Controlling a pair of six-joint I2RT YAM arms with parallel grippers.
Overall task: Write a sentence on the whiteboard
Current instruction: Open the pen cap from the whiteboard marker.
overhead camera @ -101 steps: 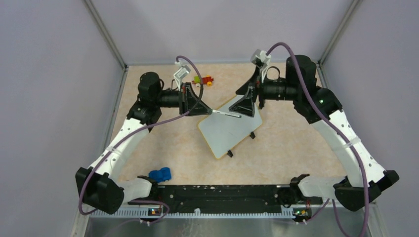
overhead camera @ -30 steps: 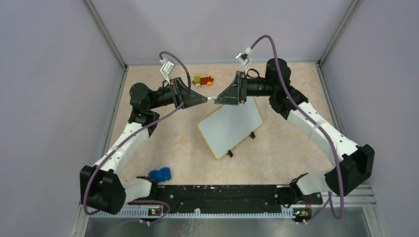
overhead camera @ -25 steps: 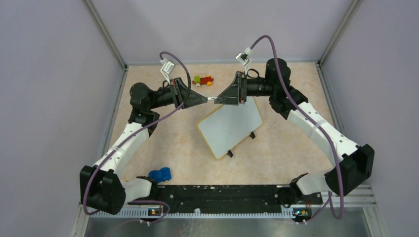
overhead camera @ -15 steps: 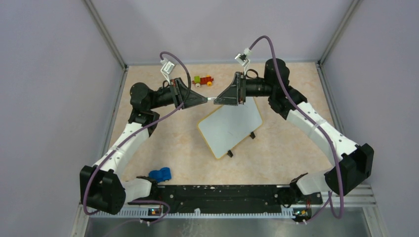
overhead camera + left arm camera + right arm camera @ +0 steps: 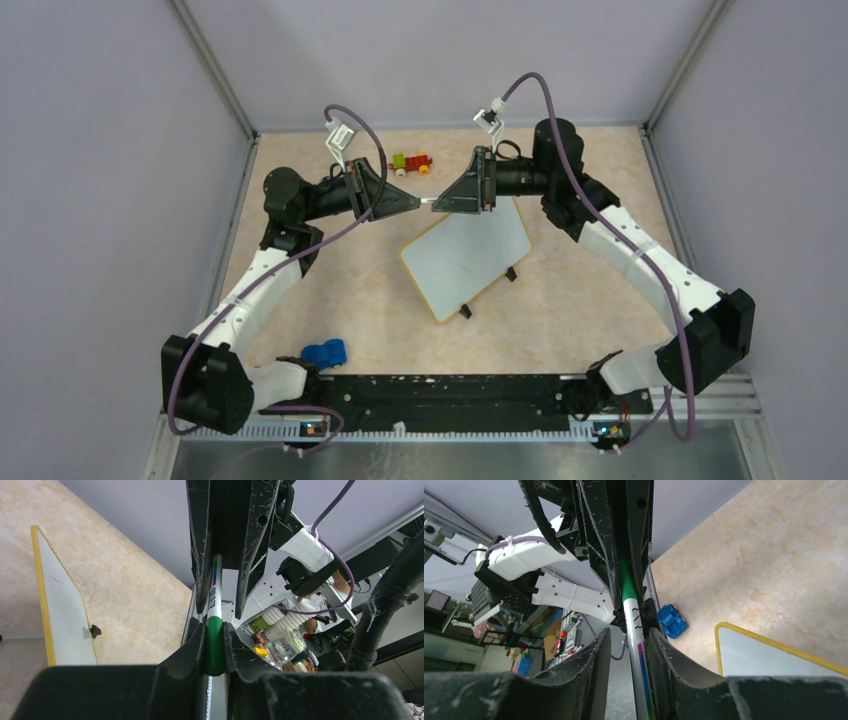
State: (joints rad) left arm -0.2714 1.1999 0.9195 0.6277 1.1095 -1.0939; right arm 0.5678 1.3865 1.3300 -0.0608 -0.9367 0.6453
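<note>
the left gripper (image 5: 414, 203) is pinching the marker (image 5: 428, 202) by its green cap (image 5: 214, 647), the right gripper (image 5: 439, 204) closing around its barrel (image 5: 638, 630); it is lying level between them, seemingly over the whiteboard (image 5: 465, 260)'s far edge.

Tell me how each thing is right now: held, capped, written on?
White marker pen with green cap: capped, held in the air by the left tool.
Left tool: shut on the green cap.
Right tool: closing on the white barrel.
White whiteboard with thin yellow rim: on the table, no sentence visible.
Blue plastic toy: on the table, untouched.
Small red, green and yellow toy: on the table, untouched.
</note>
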